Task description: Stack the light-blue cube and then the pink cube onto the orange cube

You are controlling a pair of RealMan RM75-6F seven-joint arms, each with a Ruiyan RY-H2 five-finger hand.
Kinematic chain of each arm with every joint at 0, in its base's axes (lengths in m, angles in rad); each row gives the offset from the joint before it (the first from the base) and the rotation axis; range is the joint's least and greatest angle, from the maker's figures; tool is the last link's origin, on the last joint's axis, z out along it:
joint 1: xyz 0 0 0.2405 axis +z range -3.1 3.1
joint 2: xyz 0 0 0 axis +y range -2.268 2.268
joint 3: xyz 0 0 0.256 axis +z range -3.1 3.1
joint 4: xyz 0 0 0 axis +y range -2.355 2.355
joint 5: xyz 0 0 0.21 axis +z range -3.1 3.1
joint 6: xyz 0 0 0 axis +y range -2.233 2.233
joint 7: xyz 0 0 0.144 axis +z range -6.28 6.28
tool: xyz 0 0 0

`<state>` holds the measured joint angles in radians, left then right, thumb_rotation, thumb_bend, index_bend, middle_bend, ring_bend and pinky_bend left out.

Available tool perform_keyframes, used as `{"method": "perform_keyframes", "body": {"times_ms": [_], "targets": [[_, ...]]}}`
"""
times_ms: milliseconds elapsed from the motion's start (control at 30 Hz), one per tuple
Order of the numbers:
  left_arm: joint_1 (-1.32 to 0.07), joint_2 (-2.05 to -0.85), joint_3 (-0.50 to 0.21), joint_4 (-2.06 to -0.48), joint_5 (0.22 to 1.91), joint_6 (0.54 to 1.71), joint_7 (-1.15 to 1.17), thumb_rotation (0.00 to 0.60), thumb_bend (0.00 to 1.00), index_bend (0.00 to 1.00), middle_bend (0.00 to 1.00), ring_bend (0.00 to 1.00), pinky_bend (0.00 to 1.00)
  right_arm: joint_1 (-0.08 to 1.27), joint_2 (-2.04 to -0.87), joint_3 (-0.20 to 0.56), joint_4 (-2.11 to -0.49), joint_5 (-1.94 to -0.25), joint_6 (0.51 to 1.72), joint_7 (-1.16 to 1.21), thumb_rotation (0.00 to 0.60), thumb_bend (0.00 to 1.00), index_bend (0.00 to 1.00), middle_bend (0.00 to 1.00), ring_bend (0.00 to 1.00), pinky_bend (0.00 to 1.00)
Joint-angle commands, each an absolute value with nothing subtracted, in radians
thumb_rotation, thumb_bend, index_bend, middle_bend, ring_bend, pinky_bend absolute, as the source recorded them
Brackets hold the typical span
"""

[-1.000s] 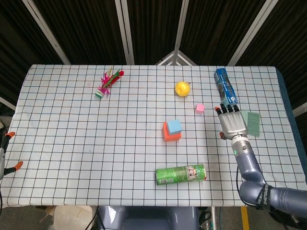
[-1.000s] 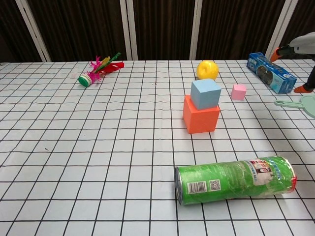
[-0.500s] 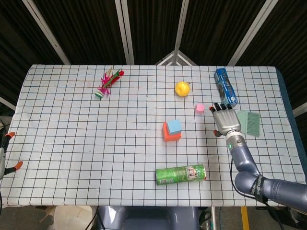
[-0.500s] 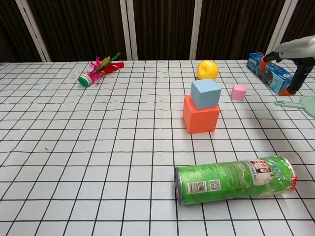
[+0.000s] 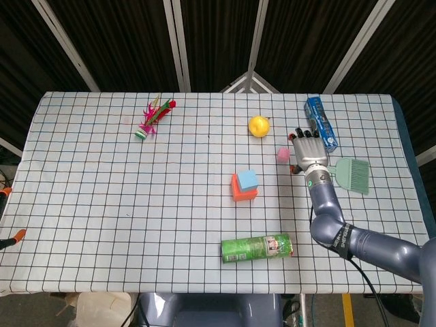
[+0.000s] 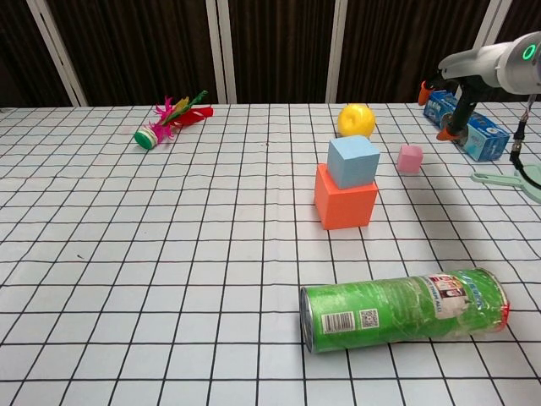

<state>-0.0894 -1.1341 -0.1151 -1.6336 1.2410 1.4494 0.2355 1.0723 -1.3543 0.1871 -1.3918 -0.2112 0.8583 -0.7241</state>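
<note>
The light-blue cube (image 5: 248, 180) (image 6: 352, 161) sits on the orange cube (image 5: 238, 190) (image 6: 346, 201) near the table's middle, turned a little askew to it. The small pink cube (image 5: 283, 154) (image 6: 410, 158) lies alone on the cloth, to the right and farther back. My right hand (image 5: 308, 148) (image 6: 463, 89) hovers just right of the pink cube and above it, fingers spread and holding nothing. Of my left hand only orange fingertips (image 5: 18, 236) show at the left edge of the head view.
A green can (image 5: 256, 248) (image 6: 404, 309) lies on its side near the front edge. A yellow ball (image 5: 259, 126) (image 6: 356, 120) and a blue box (image 5: 321, 122) (image 6: 473, 127) flank the pink cube at the back. A green brush (image 5: 353, 172) lies right; a feathered shuttlecock (image 5: 151, 118) back left.
My right hand has moved left and farther back, from beside the green brush to close by the pink cube. My left hand has slid almost out of the head view.
</note>
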Motion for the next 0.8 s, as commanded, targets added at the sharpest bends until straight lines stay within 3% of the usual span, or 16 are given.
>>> {"method": "perform_keyframes", "body": {"times_ms": [33, 300, 600, 800], "targets": [[-0.089, -1.136, -0.116, -1.634, 1.24, 1.452, 0.24, 0.6, 0.2, 0.15, 0.01, 0.0, 0.02, 1.086, -1.406, 0.194, -1.325, -0.18, 0.838, -0.714, 0.6, 0.35, 0.15, 0.08, 0.1, 0.09], [-0.09, -1.138, -0.118, -1.634, 1.228, 1.452, 0.254, 0.6, 0.2, 0.15, 0.01, 0.0, 0.02, 1.099, -1.501, 0.198, -1.191, -0.173, 0.815, -0.705, 0.6, 0.35, 0.14, 0.08, 0.1, 0.09], [-0.098, -1.147, -0.124, -1.628, 1.205, 1.437, 0.275, 0.6, 0.2, 0.15, 0.01, 0.0, 0.02, 1.108, -1.584, 0.21, -1.063, -0.18, 0.776, -0.704, 0.6, 0.35, 0.33, 0.08, 0.1, 0.09], [-0.102, -1.15, -0.127, -1.624, 1.192, 1.431, 0.284, 0.6, 0.2, 0.15, 0.01, 0.0, 0.02, 1.114, -1.614, 0.225, -1.006, -0.166, 0.752, -0.713, 0.6, 0.35, 0.33, 0.08, 0.1, 0.09]]}}
